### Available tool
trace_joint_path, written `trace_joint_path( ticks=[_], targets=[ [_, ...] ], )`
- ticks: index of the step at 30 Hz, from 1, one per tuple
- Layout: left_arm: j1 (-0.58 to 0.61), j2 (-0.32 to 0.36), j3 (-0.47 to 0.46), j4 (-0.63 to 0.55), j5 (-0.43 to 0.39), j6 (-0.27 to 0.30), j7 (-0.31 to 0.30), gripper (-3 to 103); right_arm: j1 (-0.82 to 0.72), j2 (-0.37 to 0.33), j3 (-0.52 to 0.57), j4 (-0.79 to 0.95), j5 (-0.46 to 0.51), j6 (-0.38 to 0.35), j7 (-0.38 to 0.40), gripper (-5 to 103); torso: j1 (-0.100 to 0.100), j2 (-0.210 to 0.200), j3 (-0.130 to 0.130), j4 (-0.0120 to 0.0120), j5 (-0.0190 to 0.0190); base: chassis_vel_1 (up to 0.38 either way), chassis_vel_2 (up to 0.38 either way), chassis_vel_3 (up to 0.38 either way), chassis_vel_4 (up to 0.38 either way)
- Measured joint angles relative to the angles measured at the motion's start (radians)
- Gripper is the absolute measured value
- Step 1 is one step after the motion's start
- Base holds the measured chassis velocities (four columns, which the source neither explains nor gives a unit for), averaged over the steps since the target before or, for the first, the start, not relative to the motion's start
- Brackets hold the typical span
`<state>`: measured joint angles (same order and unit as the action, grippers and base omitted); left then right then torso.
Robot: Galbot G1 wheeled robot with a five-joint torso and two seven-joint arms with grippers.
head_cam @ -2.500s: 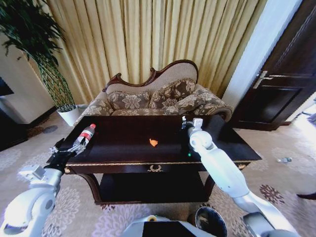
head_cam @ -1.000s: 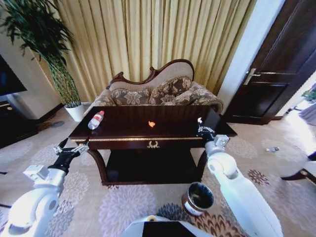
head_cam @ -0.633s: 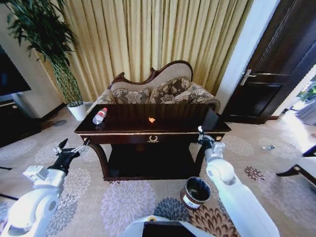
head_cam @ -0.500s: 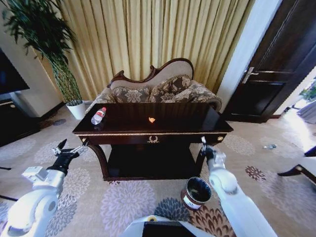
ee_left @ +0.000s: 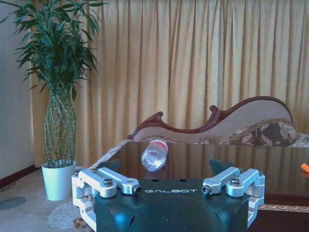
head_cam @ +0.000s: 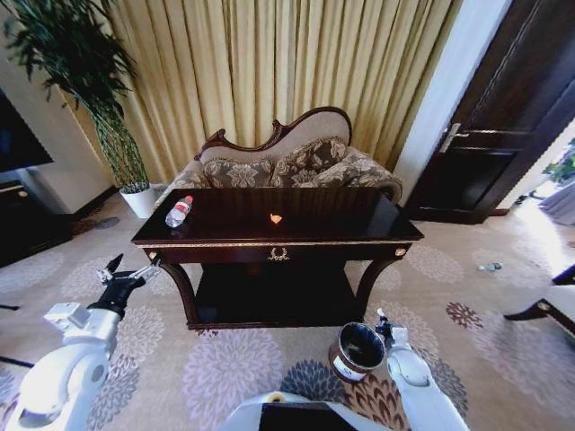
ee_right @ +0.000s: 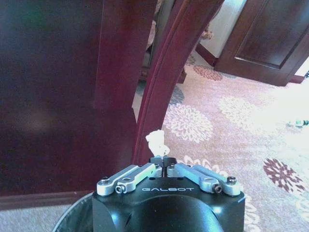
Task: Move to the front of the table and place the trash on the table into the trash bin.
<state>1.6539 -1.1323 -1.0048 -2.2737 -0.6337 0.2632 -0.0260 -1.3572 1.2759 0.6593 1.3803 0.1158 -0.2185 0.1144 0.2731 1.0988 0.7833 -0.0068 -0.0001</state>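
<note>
The dark table [head_cam: 296, 241] stands ahead with a clear bottle [head_cam: 179, 212] with a red cap lying at its left end and an orange scrap [head_cam: 276, 218] near its middle. My right gripper [head_cam: 383, 320] hangs low beside the far right rim of the trash bin [head_cam: 358, 350] on the carpet. In the right wrist view this gripper [ee_right: 163, 163] is shut on a white crumpled scrap [ee_right: 157, 140], with the bin's rim [ee_right: 72, 217] just beneath it. My left gripper [head_cam: 128, 270] is held open left of the table, facing the bottle [ee_left: 154, 154].
A sofa [head_cam: 287, 166] and curtains [head_cam: 269, 63] stand behind the table. A potted plant [head_cam: 126, 180] is at the left, a dark door [head_cam: 503, 135] at the right. The table's curved leg [ee_right: 169, 72] rises close before the right gripper. Patterned carpet [head_cam: 234, 368] lies open around the bin.
The view pulled back from the table. My right arm came off the tabletop and has dropped from table-edge height down to the bin's rim. The left arm stays put.
</note>
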Motion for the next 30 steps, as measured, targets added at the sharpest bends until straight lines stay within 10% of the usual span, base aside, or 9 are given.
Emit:
trace_joint_path(
  ticks=[5,30],
  targets=[
    [-0.003,0.008,-0.009,0.007,-0.005,0.000,-0.001,100,0.009,0.003,0.001,-0.027,-0.045,0.002,-0.013,-2,0.000,0.000,0.000,0.0000,0.0000,0.000,0.000,0.000,0.000],
    [0.001,0.019,-0.010,-0.014,-0.008,0.000,-0.009,100,0.018,-0.010,0.023,0.114,0.026,0.084,-0.016,89,0.000,0.000,0.000,-0.0001,-0.0001,0.000,0.000,0.000,0.000]
  ],
)
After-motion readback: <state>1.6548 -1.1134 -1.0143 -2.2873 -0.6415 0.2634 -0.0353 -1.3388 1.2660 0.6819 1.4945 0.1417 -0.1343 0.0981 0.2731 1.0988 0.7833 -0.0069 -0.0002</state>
